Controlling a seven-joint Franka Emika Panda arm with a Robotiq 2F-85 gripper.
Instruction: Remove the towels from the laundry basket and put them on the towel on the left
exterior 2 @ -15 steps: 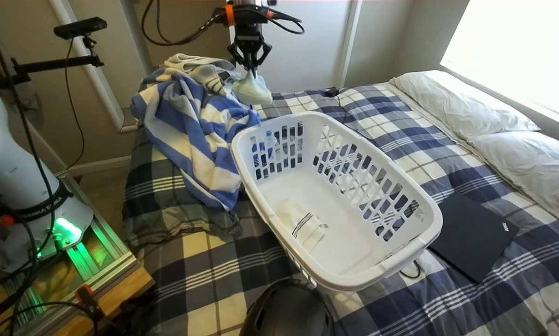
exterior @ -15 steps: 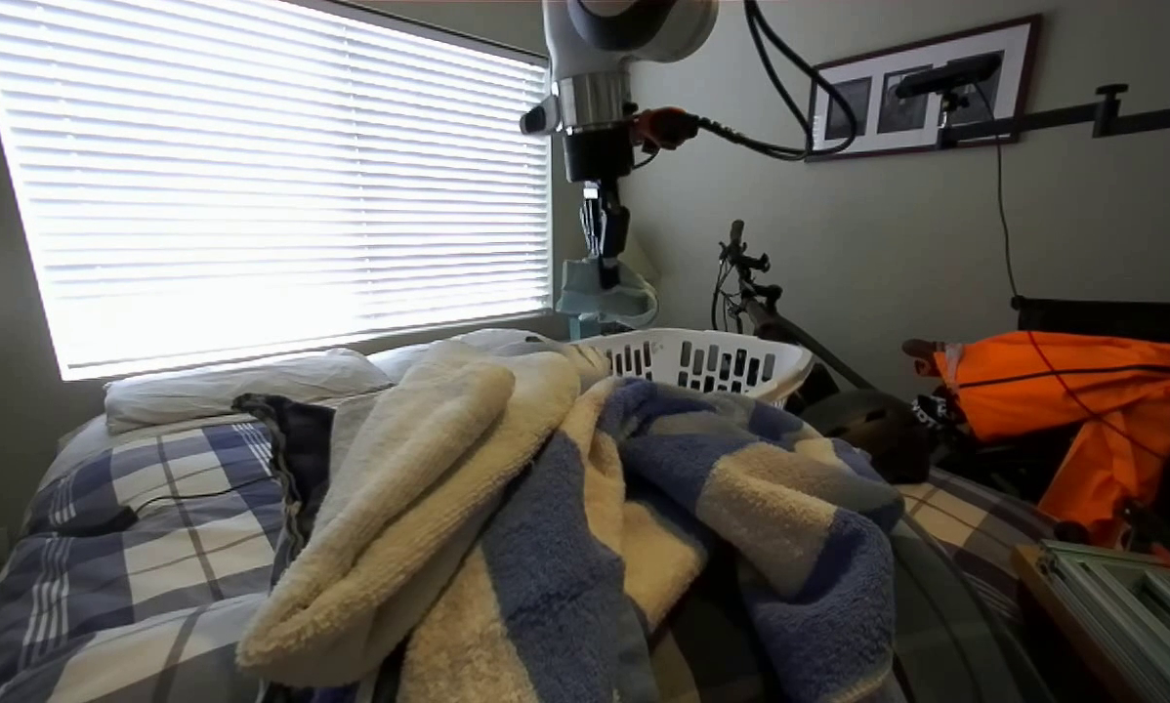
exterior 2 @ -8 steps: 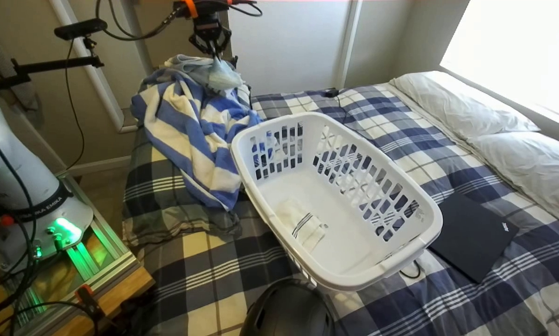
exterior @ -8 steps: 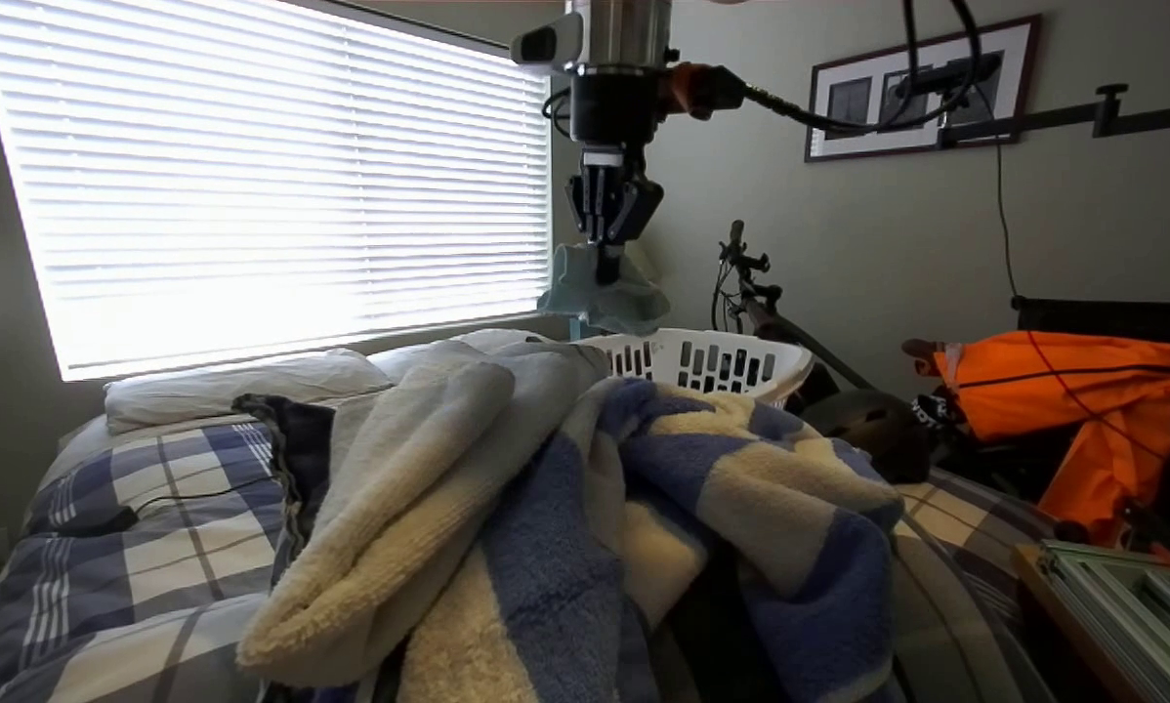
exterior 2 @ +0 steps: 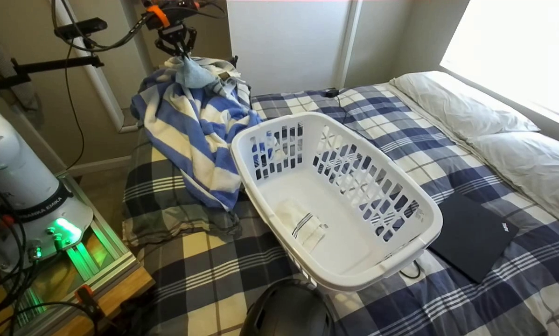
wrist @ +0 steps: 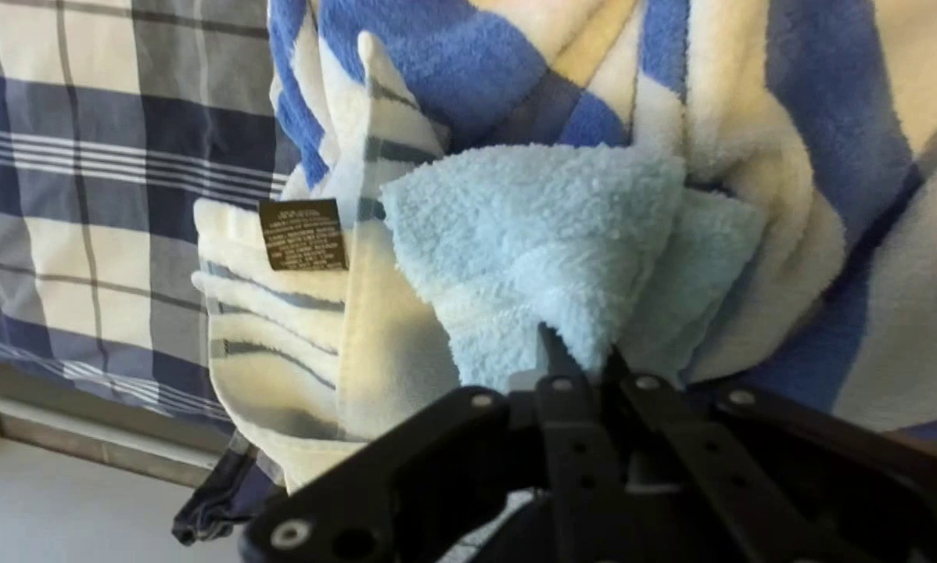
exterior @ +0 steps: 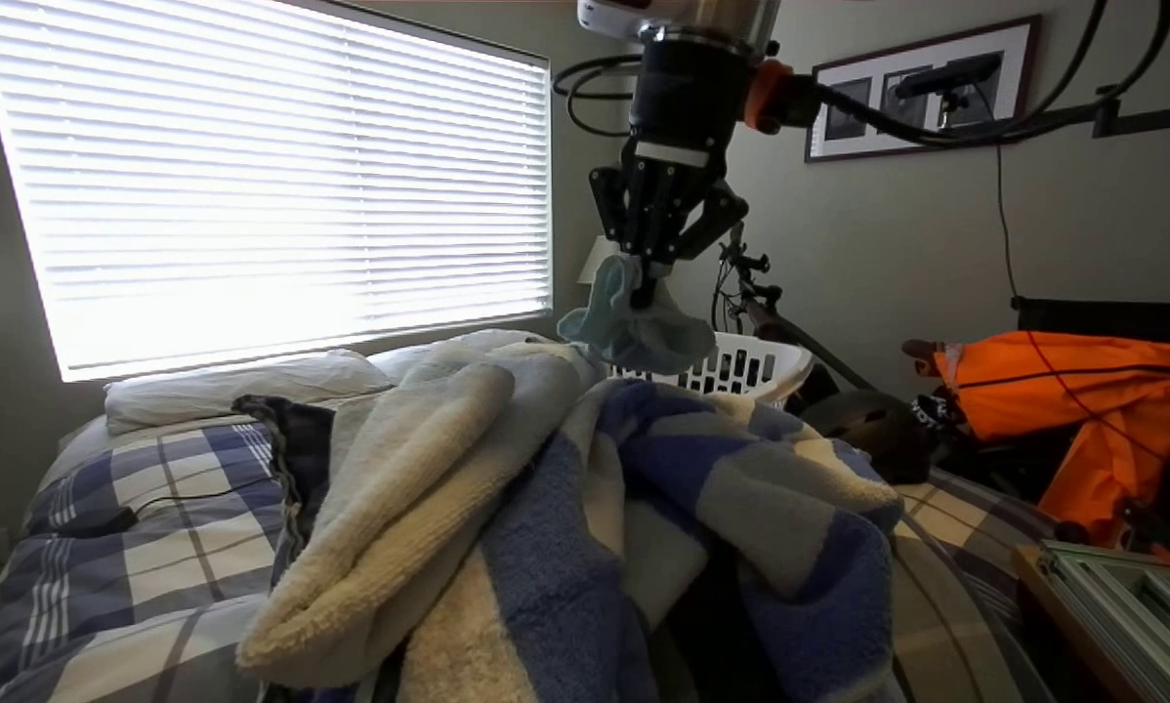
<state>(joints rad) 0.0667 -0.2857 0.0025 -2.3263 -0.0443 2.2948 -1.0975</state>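
Observation:
My gripper [exterior: 647, 288] is shut on a small light blue towel [exterior: 658, 337], which hangs bunched from the fingertips. In an exterior view the gripper [exterior 2: 185, 53] holds the light blue towel [exterior 2: 193, 75] over the blue and white striped towel [exterior 2: 186, 133]. In the wrist view the light blue towel [wrist: 531, 227] is pinched between the fingertips [wrist: 582, 352], above the striped towel [wrist: 453, 70] and a cream towel with grey stripes [wrist: 394, 336]. I cannot tell if they touch. The white laundry basket [exterior 2: 342, 282] holds a white towel with dark stripes [exterior 2: 303, 226].
The basket and towels are on a plaid bed. A black helmet [exterior 2: 289, 312] sits before the basket and a black laptop [exterior 2: 475, 235] beside it. White pillows [exterior 2: 461, 100] lie along the window side. A camera on a bar [exterior 2: 81, 28] stands near the arm.
My gripper has carried the light blue towel away from beside the basket to over the towel pile. It has come closer in an exterior view. The basket and its towel have not moved.

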